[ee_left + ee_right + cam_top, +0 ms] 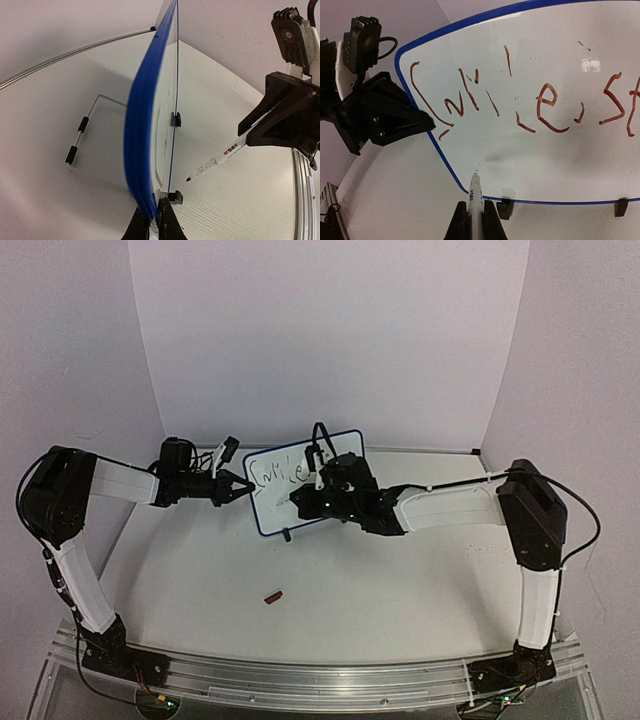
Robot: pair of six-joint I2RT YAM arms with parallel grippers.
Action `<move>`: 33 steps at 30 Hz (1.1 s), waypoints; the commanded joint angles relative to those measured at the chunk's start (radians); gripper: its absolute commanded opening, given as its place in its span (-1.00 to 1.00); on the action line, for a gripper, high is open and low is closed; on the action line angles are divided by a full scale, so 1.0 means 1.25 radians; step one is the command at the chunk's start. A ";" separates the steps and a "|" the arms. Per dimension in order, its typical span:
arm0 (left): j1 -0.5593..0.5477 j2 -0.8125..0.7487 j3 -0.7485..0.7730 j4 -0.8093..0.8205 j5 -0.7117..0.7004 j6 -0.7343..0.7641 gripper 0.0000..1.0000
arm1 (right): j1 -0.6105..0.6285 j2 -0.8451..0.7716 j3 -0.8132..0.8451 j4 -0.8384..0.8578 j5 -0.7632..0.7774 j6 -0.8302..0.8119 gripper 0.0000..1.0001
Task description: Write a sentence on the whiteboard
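At the worktop's centre: the whiteboard [560,160] stands upright on the worktop [350,590], propped by a wire stand [83,123] behind it, with its face toward the right arm.
Left gripper: the left gripper [431,122] is clamped on the board's blue frame at the left edge, bracing it.
Right gripper: the right gripper [475,222] is closed around a marker [222,156], tip pointing at the board.
Sentence: the sentence [543,102] shows as one uneven line of reddish-brown letters across the upper half of the board. The lower half is bare.
Marker tip: it sits low on the board's left side, under the first letters. From the left wrist it looks just off the face, though contact cannot be ruled out.
Step in hand: writing appears partly done, and the tip seems placed to start a second line.
Next move: it calls for easing the tip onto the face with light pressure, then short strokes rightward while the left gripper steadies the frame against the push.
Elsewhere: a small dark piece [272,595], possibly the cap, lies on the worktop well apart from the board.
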 commanded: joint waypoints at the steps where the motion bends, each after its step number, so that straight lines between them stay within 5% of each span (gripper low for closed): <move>1: 0.000 0.008 -0.002 -0.045 -0.077 0.049 -1.00 | 0.004 0.026 0.053 0.020 -0.018 -0.006 -1.00; 33: 0.000 0.008 -0.003 -0.045 -0.078 0.049 -1.00 | 0.004 0.097 0.098 -0.060 0.025 0.000 -1.00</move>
